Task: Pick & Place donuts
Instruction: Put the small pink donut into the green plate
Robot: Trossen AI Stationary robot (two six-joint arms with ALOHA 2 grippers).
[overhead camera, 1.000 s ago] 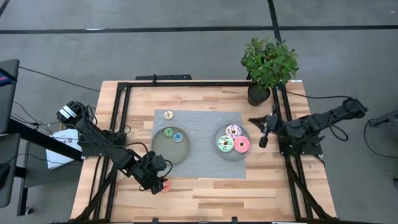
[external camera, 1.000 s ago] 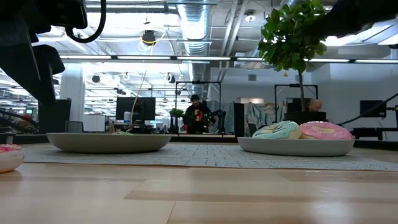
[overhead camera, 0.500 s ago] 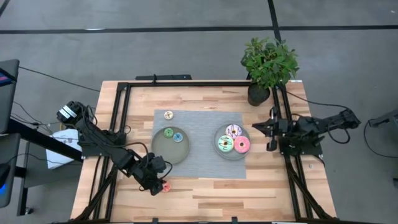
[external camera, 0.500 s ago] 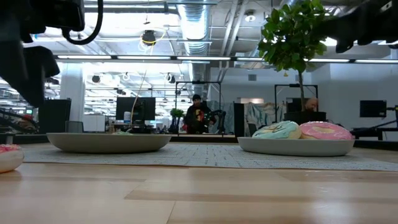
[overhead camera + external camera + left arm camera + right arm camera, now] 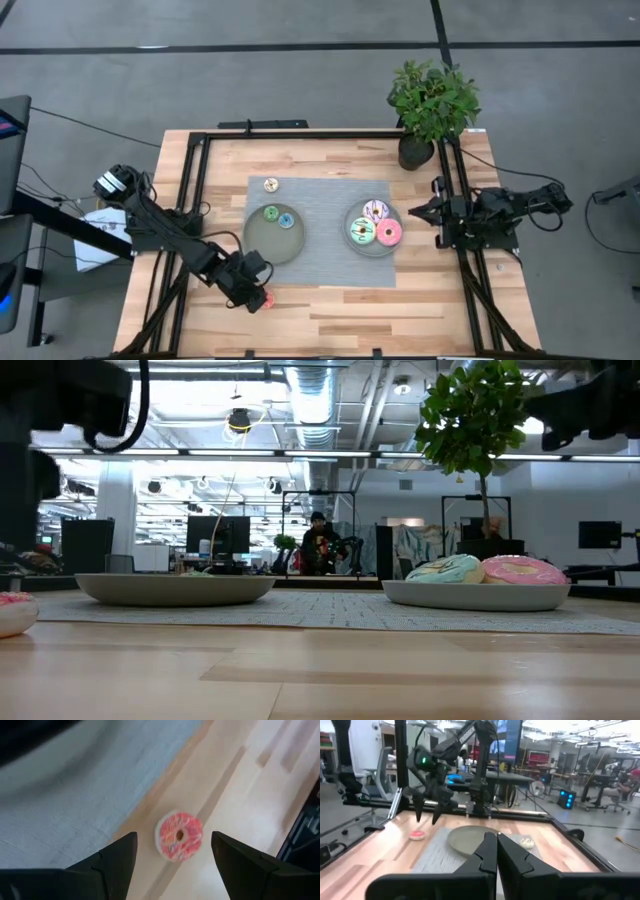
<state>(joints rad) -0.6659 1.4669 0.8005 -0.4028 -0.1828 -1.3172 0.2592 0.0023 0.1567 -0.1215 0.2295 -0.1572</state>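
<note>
Red small donut point(image 5: 179, 835) lies flat on bare wood just off the front edge of the grey mat point(image 5: 320, 200), near the table's front-left. Left gripper point(image 5: 173, 851) hovers over it, fingers spread wide either side, not touching. Green point(image 5: 270, 213) and blue point(image 5: 286, 221) small donuts sit in the left plate point(image 5: 262, 241); tan one point(image 5: 270, 185) on the mat's back-left corner. Pink point(image 5: 389, 233), mint-green point(image 5: 361, 233) and white-lilac point(image 5: 376, 211) large donuts fill the right plate point(image 5: 353, 215). Right gripper point(image 5: 496, 851) is parked at the table's right edge, fingers closed together, holding nothing.
</note>
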